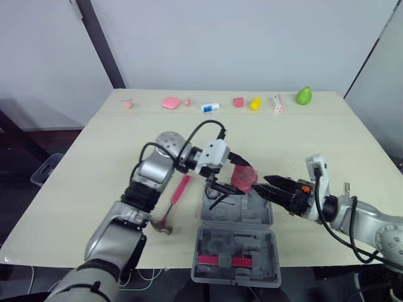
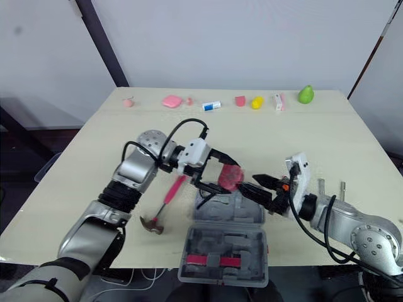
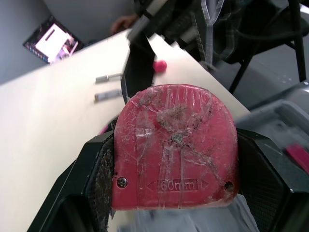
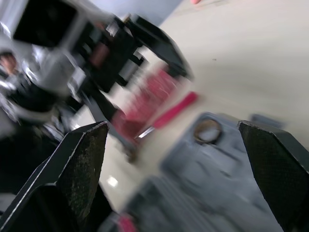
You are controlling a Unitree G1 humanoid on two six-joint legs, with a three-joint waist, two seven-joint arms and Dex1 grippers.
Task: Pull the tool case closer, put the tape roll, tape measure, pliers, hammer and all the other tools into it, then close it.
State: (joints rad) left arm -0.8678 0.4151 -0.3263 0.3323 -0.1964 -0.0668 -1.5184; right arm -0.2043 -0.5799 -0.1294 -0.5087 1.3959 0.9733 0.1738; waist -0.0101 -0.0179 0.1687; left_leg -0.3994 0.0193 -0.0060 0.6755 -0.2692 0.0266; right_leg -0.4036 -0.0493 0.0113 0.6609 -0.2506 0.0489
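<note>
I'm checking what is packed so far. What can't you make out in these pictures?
- The tool case, far half: in the eye views the left tool and its tape measure hang in front, hiding part of the contents.
- A ring-shaped thing in the case, right wrist view: too blurred to name.
- The small items on the far edge of the table: too small to identify.

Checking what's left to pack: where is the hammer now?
Head views: the hammer lies on the table, just left of the open tool case.
</note>
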